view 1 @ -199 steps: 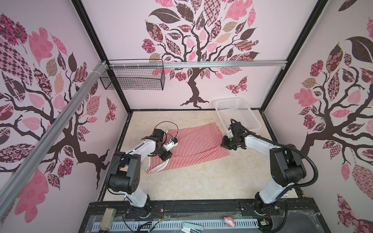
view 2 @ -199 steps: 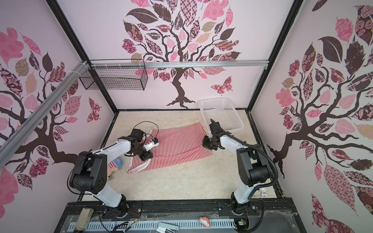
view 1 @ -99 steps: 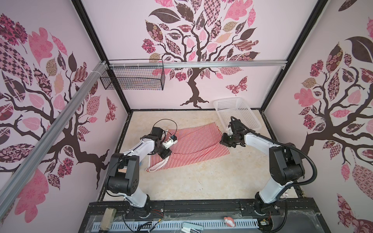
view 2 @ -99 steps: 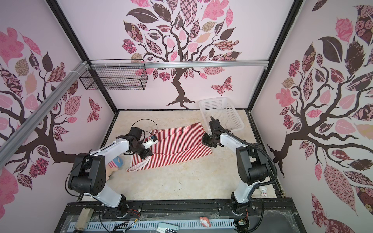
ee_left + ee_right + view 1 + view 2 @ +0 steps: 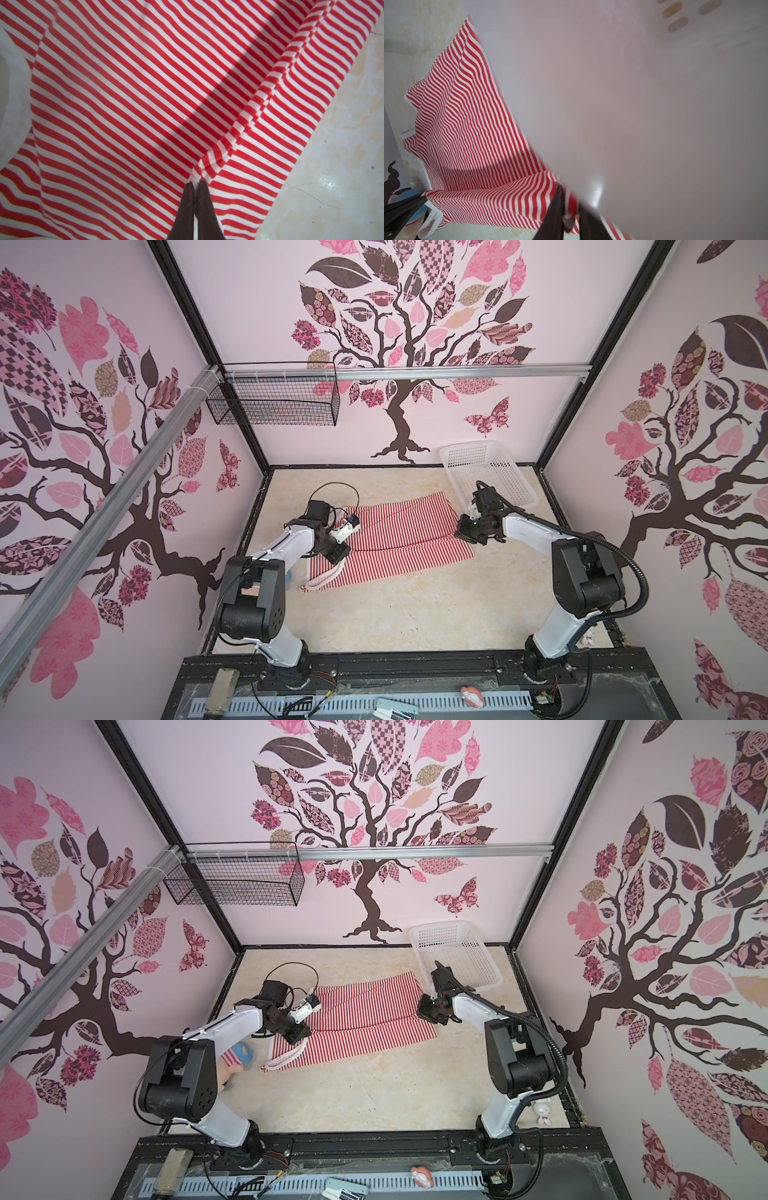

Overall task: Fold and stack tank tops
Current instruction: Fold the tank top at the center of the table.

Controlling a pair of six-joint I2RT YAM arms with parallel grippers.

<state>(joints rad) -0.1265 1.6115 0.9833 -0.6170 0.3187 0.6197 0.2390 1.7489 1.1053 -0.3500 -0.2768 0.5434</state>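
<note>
Top views are both showing the table (image 5: pixel 415 614) carrying one tank top (image 5: pixel 399 539), which is lying mostly flat across its middle, straps on the robot's left side, hem toward the basket (image 5: pixel 494 477) sitting at the far right corner. The left gripper (image 5: pixel 195 184) is pinching a raised fold of the striped cloth, jaws pressed together; the right gripper (image 5: pixel 571 199) is clamping the hem edge near the basket, a sliver of fabric showing between its nearly closed jaws.

The tank top (image 5: pixel 390 541) lies stretched between the left gripper (image 5: pixel 338 559) and the right gripper (image 5: pixel 460 531); the white basket (image 5: pixel 484 448) stands just beyond the right one.
</note>
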